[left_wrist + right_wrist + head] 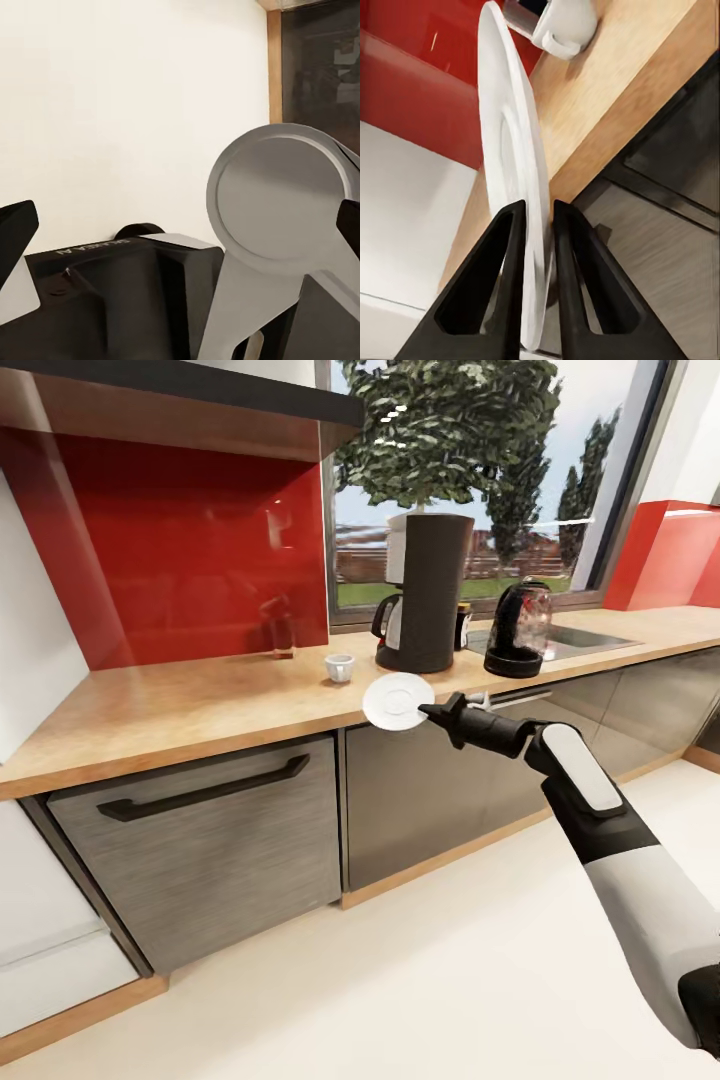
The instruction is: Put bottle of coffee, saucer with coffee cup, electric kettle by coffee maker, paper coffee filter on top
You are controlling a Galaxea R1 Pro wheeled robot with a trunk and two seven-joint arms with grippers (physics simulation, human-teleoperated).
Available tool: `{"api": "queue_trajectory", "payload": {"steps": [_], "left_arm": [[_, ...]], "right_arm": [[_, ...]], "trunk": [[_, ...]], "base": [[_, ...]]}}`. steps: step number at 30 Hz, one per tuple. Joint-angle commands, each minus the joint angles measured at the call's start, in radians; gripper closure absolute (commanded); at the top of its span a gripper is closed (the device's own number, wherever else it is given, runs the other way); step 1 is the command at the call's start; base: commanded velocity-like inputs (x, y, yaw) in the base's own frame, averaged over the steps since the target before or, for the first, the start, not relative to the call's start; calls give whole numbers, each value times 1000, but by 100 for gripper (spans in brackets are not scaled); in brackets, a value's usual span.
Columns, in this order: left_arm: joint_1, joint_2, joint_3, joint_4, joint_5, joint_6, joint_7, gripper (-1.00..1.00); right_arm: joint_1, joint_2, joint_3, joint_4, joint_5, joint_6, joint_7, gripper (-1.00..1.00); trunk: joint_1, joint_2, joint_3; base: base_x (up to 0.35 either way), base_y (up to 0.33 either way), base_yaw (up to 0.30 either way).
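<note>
Head camera overlooks the kitchen countertop [200, 705]; right wrist camera shares its edge, close.

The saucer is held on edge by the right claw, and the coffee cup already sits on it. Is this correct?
Not quite. The right claw does hold the saucer on edge, pinched at its rim. But the coffee cup is not on it: in the head view the cup stands alone on the kitchen countertop, left of the coffee maker.
</note>
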Motion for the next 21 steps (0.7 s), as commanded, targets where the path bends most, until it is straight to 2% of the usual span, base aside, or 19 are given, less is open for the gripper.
{"api": "queue_trajectory", "payload": {"steps": [1, 2, 3, 8, 13, 16, 21], "left_arm": [[0, 1, -8, -1, 8, 1, -2, -100], [0, 1, -8, -1, 8, 1, -2, -100], [0, 1, -8, -1, 8, 1, -2, -100], [0, 1, -9, -1, 8, 1, -2, -100], [0, 1, -8, -1, 8, 1, -2, -100], [0, 1, -8, -1, 8, 1, -2, -100], [0, 1, -8, -1, 8, 1, -2, -100]], "right_arm": [[-1, 2, -3, -1, -13, -2, -17, 100], [-2, 5, -7, -1, -14, -3, -24, 100], [-9, 16, -27, 0, -27, -5, -43, 100], [-23, 25, -56, 14, -42, -6, -85, 100], [-26, 27, -62, 20, -46, -30, -117, 100], [-26, 29, -62, 21, -47, -67, -126, 100], [-26, 43, -61, 30, -47, -80, -130, 100]], "trunk": [[0, 0, -1], [0, 0, -1], [0, 0, -1], [0, 0, -1], [0, 0, -1], [0, 0, -1], [0, 0, -1]], "base": [[0, 0, 0], [0, 0, 0], [0, 0, 0], [0, 0, 0], [18, 0, 0], [182, 0, 0], [166, 0, 0]]}}
